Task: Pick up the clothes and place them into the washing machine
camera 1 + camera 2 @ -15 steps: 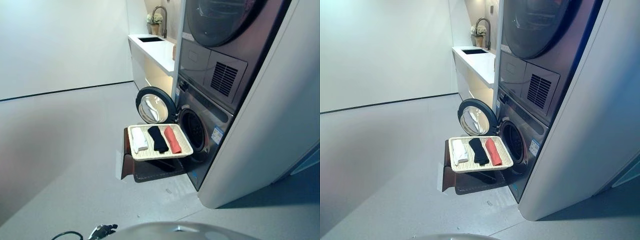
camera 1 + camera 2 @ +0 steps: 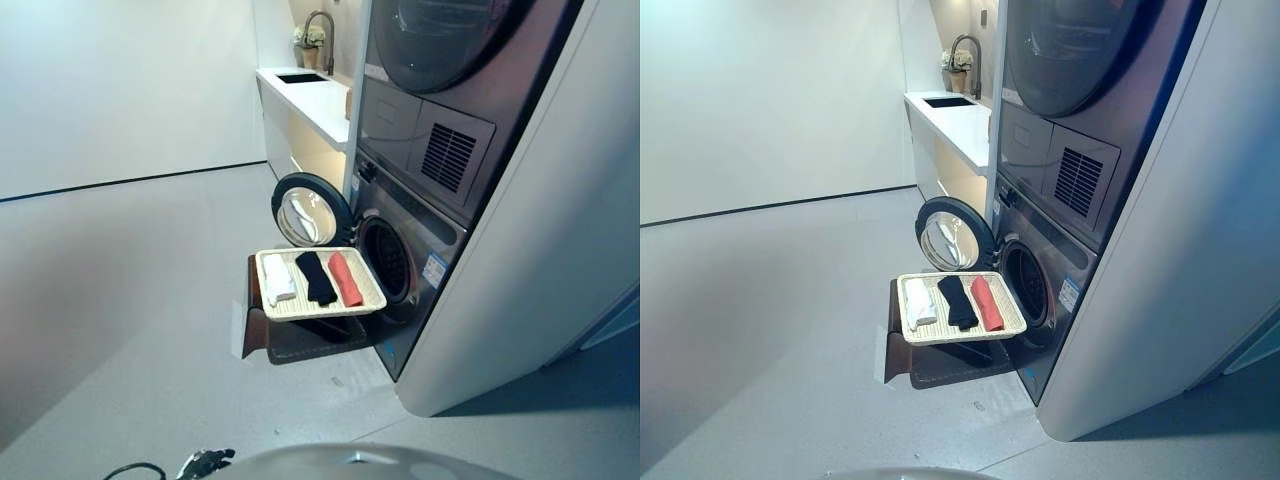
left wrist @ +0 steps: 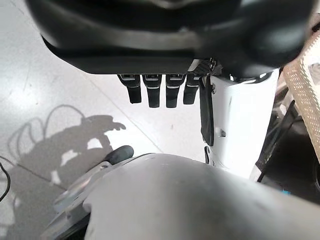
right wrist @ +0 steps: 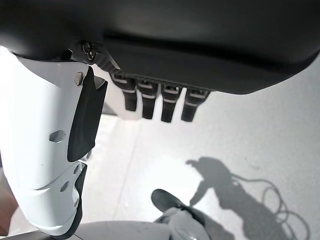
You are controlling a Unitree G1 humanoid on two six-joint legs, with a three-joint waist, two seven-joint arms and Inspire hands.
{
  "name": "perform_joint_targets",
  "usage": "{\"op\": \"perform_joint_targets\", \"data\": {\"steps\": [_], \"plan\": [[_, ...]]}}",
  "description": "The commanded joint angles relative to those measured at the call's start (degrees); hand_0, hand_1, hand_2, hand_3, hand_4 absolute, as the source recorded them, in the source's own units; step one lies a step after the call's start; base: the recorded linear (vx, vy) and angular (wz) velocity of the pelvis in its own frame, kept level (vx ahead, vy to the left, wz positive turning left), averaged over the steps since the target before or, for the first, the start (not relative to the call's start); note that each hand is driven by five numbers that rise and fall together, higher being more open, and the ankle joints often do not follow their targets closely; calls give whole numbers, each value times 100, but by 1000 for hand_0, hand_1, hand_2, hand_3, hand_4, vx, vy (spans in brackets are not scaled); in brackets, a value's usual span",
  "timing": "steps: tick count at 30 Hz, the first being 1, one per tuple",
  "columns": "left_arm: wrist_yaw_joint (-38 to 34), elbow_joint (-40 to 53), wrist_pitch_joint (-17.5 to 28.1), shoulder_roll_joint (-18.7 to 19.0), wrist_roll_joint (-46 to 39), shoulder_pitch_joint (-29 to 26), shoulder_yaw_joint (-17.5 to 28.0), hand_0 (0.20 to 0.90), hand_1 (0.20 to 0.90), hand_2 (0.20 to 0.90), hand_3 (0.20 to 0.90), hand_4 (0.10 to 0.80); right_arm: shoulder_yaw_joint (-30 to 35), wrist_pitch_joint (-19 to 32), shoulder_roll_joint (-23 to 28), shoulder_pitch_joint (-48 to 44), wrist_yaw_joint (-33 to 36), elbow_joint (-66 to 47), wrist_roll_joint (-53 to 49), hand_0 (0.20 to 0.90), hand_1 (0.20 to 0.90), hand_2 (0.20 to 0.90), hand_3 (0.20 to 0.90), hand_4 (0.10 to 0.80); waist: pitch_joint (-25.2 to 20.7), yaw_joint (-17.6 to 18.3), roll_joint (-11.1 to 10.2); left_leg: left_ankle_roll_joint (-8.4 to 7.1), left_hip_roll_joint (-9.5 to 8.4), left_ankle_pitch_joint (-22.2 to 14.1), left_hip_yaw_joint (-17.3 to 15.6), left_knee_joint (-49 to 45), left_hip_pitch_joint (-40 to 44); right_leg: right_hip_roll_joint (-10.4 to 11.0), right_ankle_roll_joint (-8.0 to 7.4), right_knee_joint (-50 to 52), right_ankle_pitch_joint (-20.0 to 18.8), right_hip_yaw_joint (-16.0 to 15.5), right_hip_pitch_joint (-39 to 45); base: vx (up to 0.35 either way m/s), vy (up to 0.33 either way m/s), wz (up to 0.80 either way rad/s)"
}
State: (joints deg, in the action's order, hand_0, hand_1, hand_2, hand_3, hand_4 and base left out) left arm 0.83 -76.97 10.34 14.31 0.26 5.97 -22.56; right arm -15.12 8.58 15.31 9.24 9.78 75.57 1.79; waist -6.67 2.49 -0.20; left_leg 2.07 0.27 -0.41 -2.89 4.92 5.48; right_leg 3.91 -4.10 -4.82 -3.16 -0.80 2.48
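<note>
Three folded clothes lie side by side in a cream woven tray (image 2: 318, 307): a white one (image 2: 277, 280), a black one (image 2: 315, 277) and a red one (image 2: 345, 279). The tray rests on a dark brown stand (image 2: 300, 340) right before the washing machine's round opening (image 2: 386, 261). Its door (image 2: 308, 212) is swung open toward the left. My left hand (image 3: 160, 91) hangs low with straight fingers and holds nothing; a corner of the tray (image 3: 306, 85) shows past it. My right hand (image 4: 152, 99) also hangs open and empty over the floor. Neither hand appears whole in the eye views.
A dryer (image 2: 440, 40) is stacked above the washer inside a white cabinet (image 2: 560, 250). Behind stands a white counter (image 2: 310, 100) with a sink, a faucet (image 2: 322, 35) and a small flower pot (image 2: 309, 42). Grey floor spreads to the left of the stand.
</note>
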Motion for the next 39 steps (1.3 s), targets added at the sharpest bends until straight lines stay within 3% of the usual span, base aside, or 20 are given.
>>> {"op": "perform_joint_targets", "data": {"steps": [1, 12, 20, 25, 27, 30, 32, 35, 37, 39], "plan": [[-20, -132, 157, -265, -46, -480, 283, 900, 900, 900, 900, 800, -24, 56, -56, -507, -70, 97, 18, 900, 900, 900, 900, 800, 200, 33, -40, -500, 52, -272, -170, 8, -14, -20, -214, -18, 88, -111, 122, 0, 0, 0], [11, -81, 207, -311, -232, -482, 293, 900, 900, 900, 900, 800, 71, 57, -56, -569, 0, 96, -84, 900, 900, 900, 900, 800, 225, 31, -36, -363, -62, -313, -246, 8, -73, 59, -273, 57, 44, 57, -31, -1, 22, -2], [-16, 100, 262, -268, -587, -632, 340, 900, 900, 900, 900, 800, 57, 16, -88, -781, 75, 111, -110, 900, 900, 900, 900, 800, 402, -47, -72, -192, -247, -387, -141, -200, -316, 250, -330, 525, 131, 85, -318, 6, 73, -9], [60, 99, 236, -186, -605, -745, 335, 900, 900, 900, 900, 800, 99, 8, -84, -874, 84, 99, -135, 900, 900, 900, 900, 800, 568, -39, -70, -37, -282, -618, -121, -525, -388, 278, -377, 1646, 303, -36, -731, 63, 97, 1], [63, 102, 227, -75, -564, -830, 321, 900, 900, 900, 900, 800, 174, 27, -69, -860, 83, 106, -251, 900, 900, 900, 900, 800, 693, 68, -60, 14, -256, -748, 22, -729, -340, 226, -362, 2297, 143, 8, -1056, 172, 83, 3], [54, 54, 238, -38, -542, -854, 310, 900, 900, 900, 900, 800, 239, 50, -78, -837, 95, 119, -313, 900, 900, 900, 900, 800, 726, 147, -24, -15, -243, -845, 100, -693, -216, 268, -296, 2147, 98, -17, -1306, 204, 13, 19], [10, 10, 259, -13, -544, -892, 319, 900, 900, 900, 900, 800, 314, 49, -65, -863, 121, 117, -326, 900, 900, 900, 900, 800, 781, 223, 21, -94, -187, -990, 208, -610, 58, 468, -295, 1640, -159, -128, -1538, 304, -84, 26], [-108, 4, 277, 29, -568, -972, 321, 900, 900, 900, 900, 800, 356, 29, -69, -855, 155, 49, -256, 900, 900, 900, 900, 800, 840, 384, -52, -197, -182, -1222, 388, -432, 616, 743, -445, 688, -723, -355, -2007, 382, -85, -9], [-169, 14, 302, 35, -624, -1001, 345, 900, 900, 900, 900, 800, 376, -7, -75, -838, 179, -18, -193, 900, 900, 900, 900, 800, 863, 464, -2, -272, -35, -1347, 443, -271, 1012, 701, -533, 275, -975, -608, -2153, 374, -95, 1], [-200, 5, 295, -10, -682, -966, 365, 900, 900, 900, 900, 800, 391, -21, -82, -768, 158, -52, -166, 900, 900, 900, 900, 800, 789, 534, 5, -325, 77, -1357, 527, -166, 1302, 584, -536, 257, -1132, -661, -2286, 374, -131, 7]]}}
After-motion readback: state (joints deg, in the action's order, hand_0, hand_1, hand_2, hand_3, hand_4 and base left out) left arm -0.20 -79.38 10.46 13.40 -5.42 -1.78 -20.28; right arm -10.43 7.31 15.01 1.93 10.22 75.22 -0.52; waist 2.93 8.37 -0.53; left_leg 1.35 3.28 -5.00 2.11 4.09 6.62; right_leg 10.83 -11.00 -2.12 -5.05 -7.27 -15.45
